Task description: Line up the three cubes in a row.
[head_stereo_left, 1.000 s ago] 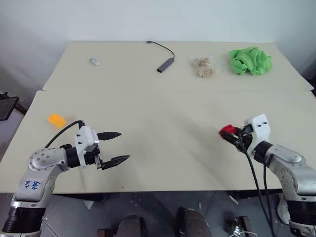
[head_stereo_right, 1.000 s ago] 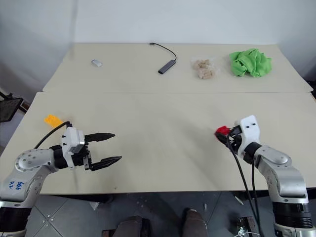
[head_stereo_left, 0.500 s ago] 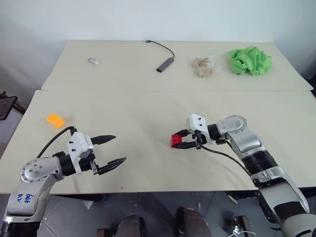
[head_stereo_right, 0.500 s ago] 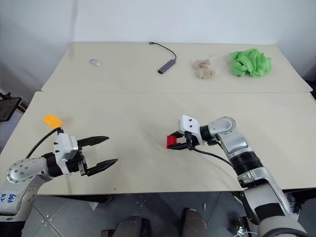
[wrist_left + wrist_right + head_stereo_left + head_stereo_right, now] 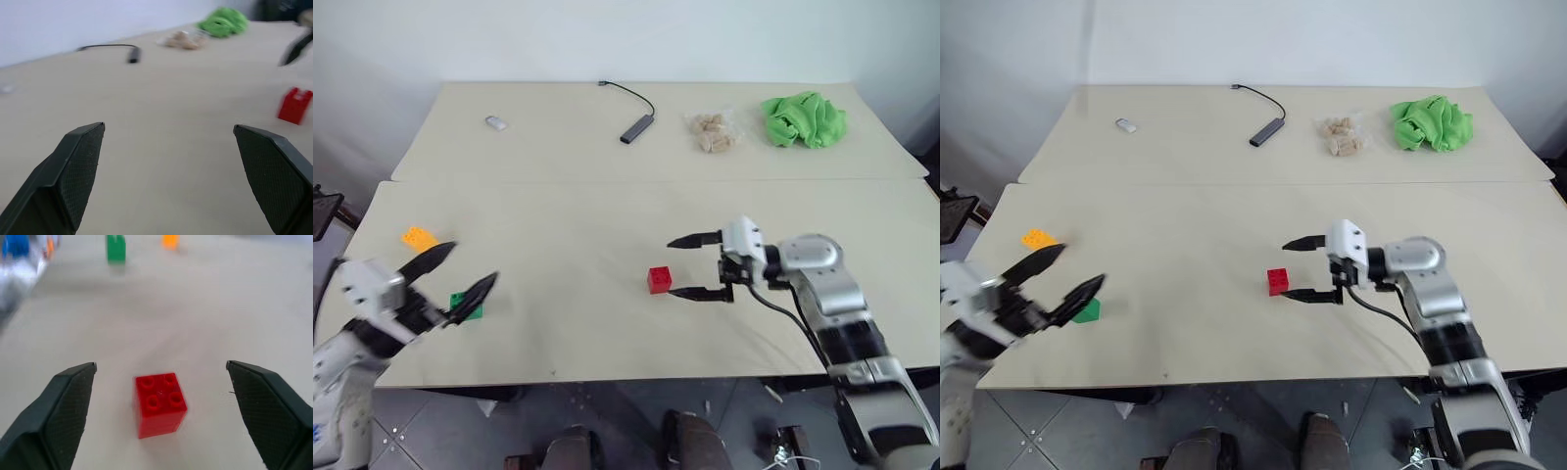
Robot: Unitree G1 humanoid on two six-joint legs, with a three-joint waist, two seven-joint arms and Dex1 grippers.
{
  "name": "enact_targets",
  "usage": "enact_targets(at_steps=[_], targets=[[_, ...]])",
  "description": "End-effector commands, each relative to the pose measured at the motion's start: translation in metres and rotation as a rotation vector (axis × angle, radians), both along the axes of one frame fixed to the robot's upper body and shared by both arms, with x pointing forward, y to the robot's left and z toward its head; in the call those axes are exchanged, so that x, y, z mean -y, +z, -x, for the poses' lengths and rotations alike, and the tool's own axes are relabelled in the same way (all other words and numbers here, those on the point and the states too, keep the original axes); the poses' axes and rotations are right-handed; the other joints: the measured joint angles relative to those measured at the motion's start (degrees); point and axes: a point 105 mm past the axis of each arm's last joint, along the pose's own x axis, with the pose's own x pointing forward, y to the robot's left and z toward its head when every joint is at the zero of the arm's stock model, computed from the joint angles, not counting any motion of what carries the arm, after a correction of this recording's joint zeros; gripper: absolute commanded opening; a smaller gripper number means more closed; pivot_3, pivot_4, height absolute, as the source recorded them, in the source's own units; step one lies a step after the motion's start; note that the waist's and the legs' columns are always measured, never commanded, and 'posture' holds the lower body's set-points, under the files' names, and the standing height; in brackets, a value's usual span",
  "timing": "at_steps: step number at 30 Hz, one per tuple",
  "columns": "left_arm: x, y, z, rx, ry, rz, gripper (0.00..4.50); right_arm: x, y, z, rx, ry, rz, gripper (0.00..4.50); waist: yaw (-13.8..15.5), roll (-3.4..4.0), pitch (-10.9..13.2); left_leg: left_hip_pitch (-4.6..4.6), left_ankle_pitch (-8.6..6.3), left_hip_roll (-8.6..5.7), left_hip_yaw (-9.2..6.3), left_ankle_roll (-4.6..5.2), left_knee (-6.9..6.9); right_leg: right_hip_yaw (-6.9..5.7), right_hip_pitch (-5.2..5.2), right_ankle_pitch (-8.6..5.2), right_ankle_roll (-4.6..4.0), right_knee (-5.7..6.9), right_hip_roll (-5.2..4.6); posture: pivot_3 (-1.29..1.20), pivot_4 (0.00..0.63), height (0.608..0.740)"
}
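Observation:
The red cube stands studs-up on the front table, just off the tips of my right gripper, which is open and points left with a finger on either side of the cube's line, touching nothing. In the right wrist view the red cube lies between and ahead of the open fingers. Far to the left, the green cube rests near the front edge and the orange-yellow cube lies behind it. My left gripper hovers open over the green cube, partly covering it, holding nothing.
On the rear table lie a grey adapter with a black cable, a bag of tan pieces, a bright green cloth and a small pale object. A seam divides the two tables.
My right gripper opened and let go of the red cube, which now stands on the table. My left arm swung out to the left, and the green cube now shows beneath it.

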Motion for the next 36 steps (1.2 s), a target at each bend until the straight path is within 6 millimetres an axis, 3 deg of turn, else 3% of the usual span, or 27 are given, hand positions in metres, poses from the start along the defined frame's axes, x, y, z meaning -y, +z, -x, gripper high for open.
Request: enact_targets(at_steps=[1, 5, 8, 11, 15, 19, 22, 27, 30, 33, 36], targets=[[-0.056, -0.003, 0.030, -0.005, 0.185, 0.094, 4.50, 0.009, 0.014, 0.027, 0.026, 0.071, -0.186, 4.47, -0.06, -0.03, 0.02, 0.01, -0.01, 0.00, 0.04, 0.01, 0.00, 0.02, 0.00, 0.00, 0.00, -0.01, 0.01, 0.00, 0.150, 0.740], [-0.075, -0.018, 0.047, -0.069, 0.228, 0.110, 4.50, 0.001, -0.001, 0.045, 0.065, 0.112, -0.182, 4.47, -0.09, -0.05, 0.02, 0.07, -0.05, 0.01, 0.18, 0.08, 0.17, 0.16, 0.05, -0.02, -0.03, -0.02, 0.01, 0.00, 0.150, 0.740], [-0.070, -0.038, 0.054, -0.170, 0.185, 0.089, 4.50, -0.006, -0.009, 0.050, 0.106, 0.120, -0.180, 4.47, -0.05, -0.16, -0.04, 0.14, -0.07, 0.02, 0.20, 0.08, 0.23, 0.21, 0.06, -0.03, -0.06, 0.13, -0.02, 0.00, 0.150, 0.740], [-0.054, -0.040, 0.048, -0.157, 0.113, 0.078, 4.50, -0.006, -0.013, 0.047, 0.117, 0.095, -0.171, 4.47, 0.15, -0.16, -0.04, 0.16, -0.09, 0.02, 0.18, 0.06, 0.23, 0.20, 0.04, -0.03, -0.07, 0.19, -0.02, 0.00, 0.150, 0.740], [-0.011, -0.044, 0.044, -0.120, 0.025, 0.063, 4.50, -0.003, -0.020, 0.048, 0.098, 0.092, -0.144, 4.47, -0.01, -0.18, -0.05, 0.16, -0.10, 0.02, 0.18, 0.06, 0.23, 0.20, 0.04, -0.03, -0.09, 0.21, -0.05, 0.00, 0.150, 0.740], [0.024, -0.056, 0.034, -0.091, 0.101, 0.017, 4.50, -0.005, -0.023, 0.047, 0.068, 0.098, -0.146, 4.47, -0.13, -0.18, -0.06, 0.19, -0.13, 0.04, 0.22, 0.06, 0.22, 0.18, 0.04, -0.03, -0.09, 0.22, -0.05, 0.00, 0.150, 0.740], [0.023, -0.057, 0.019, -0.064, 0.278, 0.033, 4.50, -0.009, -0.024, 0.047, 0.062, 0.118, -0.150, 4.47, -0.04, -0.21, -0.07, 0.19, -0.13, 0.03, 0.23, 0.06, 0.27, 0.19, 0.07, -0.03, -0.09, 0.22, -0.05, 0.00, 0.150, 0.740], [0.035, -0.068, 0.002, -0.076, 0.388, 0.136, 4.50, -0.017, -0.021, 0.043, 0.061, 0.138, -0.164, 4.47, 0.11, -0.21, -0.07, 0.20, -0.14, 0.02, 0.19, 0.11, 0.29, 0.20, 0.06, -0.02, -0.11, 0.26, -0.11, 0.00, 0.150, 0.740], [0.041, -0.066, -0.003, -0.070, 0.407, 0.142, 3.95, -0.018, -0.022, 0.043, 0.060, 0.142, -0.160, 4.50, 0.16, -0.24, -0.08, 0.18, -0.14, 0.01, 0.18, 0.13, 0.31, 0.16, 0.07, -0.02, -0.10, 0.25, -0.11, 0.00, 0.150, 0.740], [0.051, -0.063, -0.005, -0.076, 0.373, 0.149, 2.98, -0.019, -0.022, 0.042, 0.063, 0.139, -0.156, 4.50, 0.10, -0.24, -0.08, 0.18, -0.14, 0.02, 0.17, 0.13, 0.30, 0.15, 0.06, -0.02, -0.10, 0.26, -0.11, 0.00, 0.150, 0.740], [0.046, -0.064, -0.003, -0.103, 0.394, 0.133, 2.04, -0.018, -0.022, 0.041, 0.068, 0.128, -0.150, 4.50, 0.09, -0.24, -0.08, 0.18, -0.14, 0.02, 0.17, 0.13, 0.31, 0.15, 0.06, -0.02, -0.10, 0.26, -0.11, 0.00, 0.150, 0.740]])
